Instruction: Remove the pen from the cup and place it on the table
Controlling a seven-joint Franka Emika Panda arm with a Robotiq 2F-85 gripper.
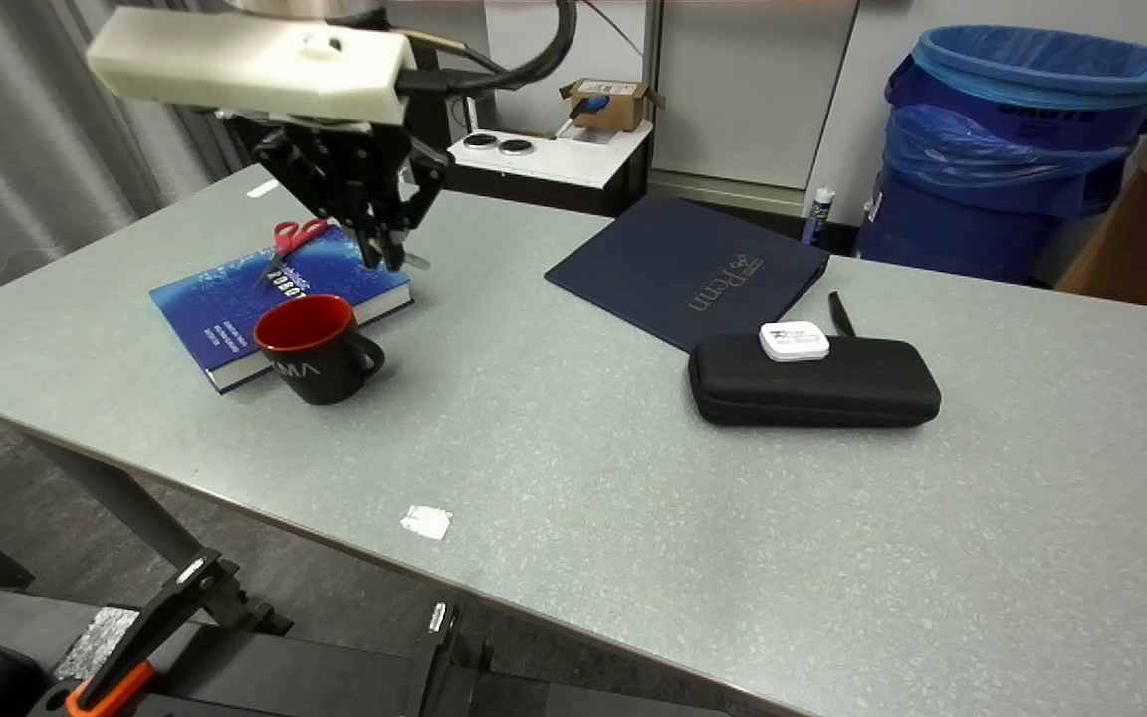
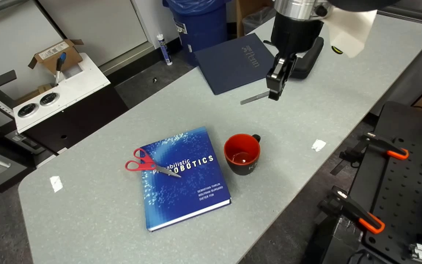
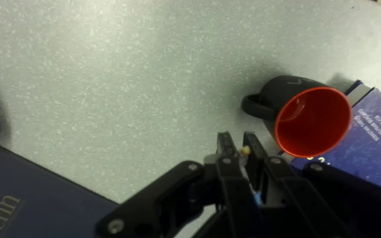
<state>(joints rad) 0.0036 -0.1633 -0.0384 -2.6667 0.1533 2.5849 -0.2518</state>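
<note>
The pen, a thin pale grey stick, juts out sideways from the fingertips in both exterior views (image 1: 417, 262) (image 2: 254, 98). My gripper (image 1: 381, 252) (image 2: 275, 93) is shut on it, above the table (image 1: 554, 438) (image 2: 101, 157). In the wrist view, the fingers (image 3: 237, 136) stand close together with a blurred pale strip and yellow bit between them; the pen's held part is mostly hidden. The cup (image 1: 320, 368) (image 2: 241, 165) (image 3: 316, 122), black outside and red inside, stands upright beside the book. No stick shows inside it. The gripper is off to its handle side.
A blue book (image 1: 235, 309) (image 2: 181, 183) with red scissors (image 2: 141, 163) lies next to the cup. A dark blue Penn folder (image 1: 683, 264) (image 2: 234, 64) and a black case (image 1: 812, 388) with a white tin (image 1: 794, 341) lie farther along the table. White tags (image 1: 426, 521) mark the tabletop.
</note>
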